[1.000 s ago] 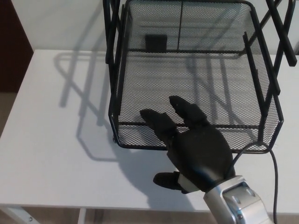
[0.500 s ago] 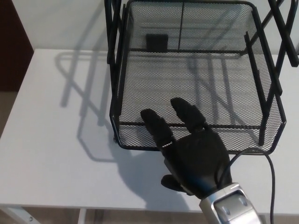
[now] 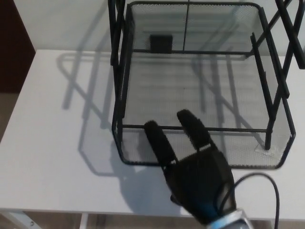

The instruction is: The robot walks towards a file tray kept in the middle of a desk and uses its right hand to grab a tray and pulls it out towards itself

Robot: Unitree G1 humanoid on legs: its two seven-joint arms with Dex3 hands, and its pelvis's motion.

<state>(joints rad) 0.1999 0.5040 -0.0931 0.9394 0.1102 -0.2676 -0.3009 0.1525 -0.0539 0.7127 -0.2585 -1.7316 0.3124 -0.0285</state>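
Right robot hand [image 3: 198, 174], fingers extended

Office-type setting, or a desk corner in a plain room. White desk [image 3: 57, 157], flat top, white leg bracket visible at near left under the edge. Black wire-mesh file tray [image 3: 143, 157] in a black rack frame [image 3: 114, 43] at desk middle. White wall [image 3: 62, 24] far side; dark reddish-brown panel [image 3: 14, 47] at far left. Hard shadows from overhead lighting.

Bright, slightly blurred, shadows cast left on desk [image 3: 57, 157]
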